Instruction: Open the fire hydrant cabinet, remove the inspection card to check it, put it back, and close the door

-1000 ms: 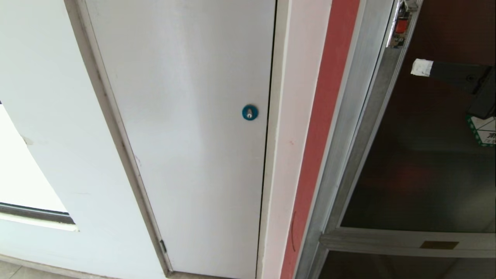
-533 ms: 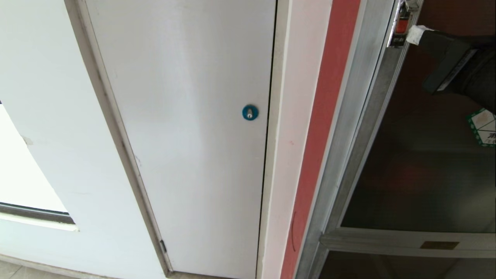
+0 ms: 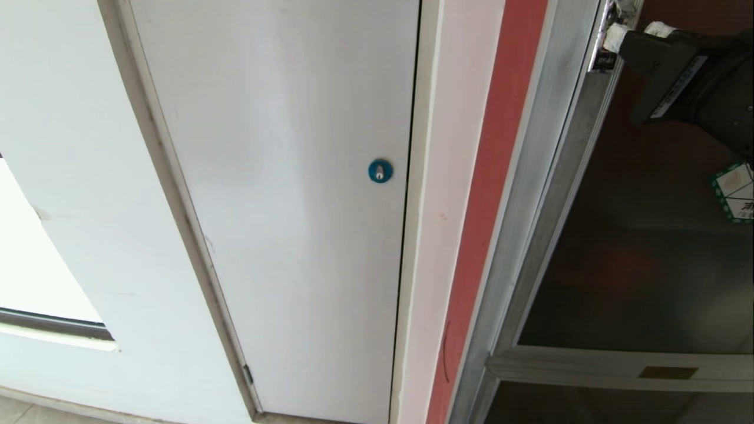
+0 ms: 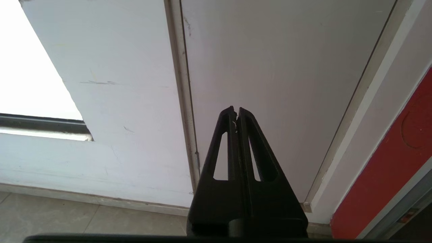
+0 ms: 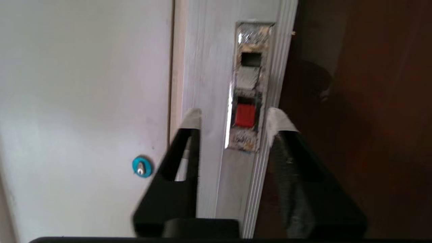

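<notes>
While the left gripper point(image 4: 236, 113) hangs low with its two black fingers pressed together, pointing at the bottom of a plain white door point(image 3: 283, 194), the right gripper point(image 5: 233, 118) is up at the latch side of the fire hydrant cabinet point(image 3: 530, 176). Its fingers stand apart, with nothing between them but air. In the right wrist view the white-tipped fingertips point(image 5: 192, 118) sit either side of a small red catch point(image 5: 245, 115), which is set in a rough cut-out in the cabinet's brushed metal frame. Whether the tips touch the frame cannot be told.

From the head view, the cabinet fills the right side of the scene. Its metal frame runs diagonally from the upper right down toward the bottom middle, with a red painted strip point(image 3: 483, 212) just to its left. The cabinet's door point(image 3: 636, 247), dark tinted glass in a metal frame, appears closed, lying flush within the frame. A corner of a green-bordered white sticker point(image 3: 733, 191) shows at the right edge of the glass, and a small brass plate point(image 3: 667, 372) sits on the door's lower crossbar. The right gripper's black body enters from the upper right corner, its tips reaching the frame near the top.

Left of the red strip is the plain white door, bearing a round blue lock point(image 3: 380, 171) near its right edge.
</notes>
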`<state>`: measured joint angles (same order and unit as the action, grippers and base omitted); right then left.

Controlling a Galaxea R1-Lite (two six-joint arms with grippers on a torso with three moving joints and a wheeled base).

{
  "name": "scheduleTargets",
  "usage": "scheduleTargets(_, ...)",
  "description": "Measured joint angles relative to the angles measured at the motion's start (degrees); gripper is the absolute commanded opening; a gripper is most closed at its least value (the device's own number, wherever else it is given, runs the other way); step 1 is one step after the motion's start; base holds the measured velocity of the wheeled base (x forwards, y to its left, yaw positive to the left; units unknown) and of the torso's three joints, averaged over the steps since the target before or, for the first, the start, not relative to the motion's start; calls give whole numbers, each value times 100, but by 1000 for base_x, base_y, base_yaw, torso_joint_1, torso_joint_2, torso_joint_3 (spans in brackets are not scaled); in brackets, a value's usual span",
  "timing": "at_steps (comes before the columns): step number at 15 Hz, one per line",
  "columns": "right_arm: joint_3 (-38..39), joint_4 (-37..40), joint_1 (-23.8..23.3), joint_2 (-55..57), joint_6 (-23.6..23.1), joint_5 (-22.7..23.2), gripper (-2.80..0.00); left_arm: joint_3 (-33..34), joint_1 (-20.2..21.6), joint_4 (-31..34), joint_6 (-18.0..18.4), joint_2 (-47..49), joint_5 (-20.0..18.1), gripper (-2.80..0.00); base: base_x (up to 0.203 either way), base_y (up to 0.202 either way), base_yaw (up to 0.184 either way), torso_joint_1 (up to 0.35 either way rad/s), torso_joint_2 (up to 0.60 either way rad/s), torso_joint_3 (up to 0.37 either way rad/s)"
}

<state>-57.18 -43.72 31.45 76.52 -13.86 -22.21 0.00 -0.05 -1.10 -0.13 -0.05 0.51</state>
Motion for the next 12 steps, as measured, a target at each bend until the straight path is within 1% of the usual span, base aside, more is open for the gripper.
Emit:
scheduleTargets(6, -424, -2, -1, 317, -2, -472, 0, 0, 2, 0, 2, 0, -2, -280, 0, 0, 0, 0, 0, 0)
scheduleTargets(9, -620, -9, -9, 453, 0, -625, 0, 0, 2, -2, 4, 0, 0, -280, 0, 0, 0, 0, 0, 0)
scheduleTargets(12, -730, -7, -37, 550, -1, -665, 0, 0, 0, 0, 2, 0, 0, -280, 0, 0, 0, 0, 0, 0)
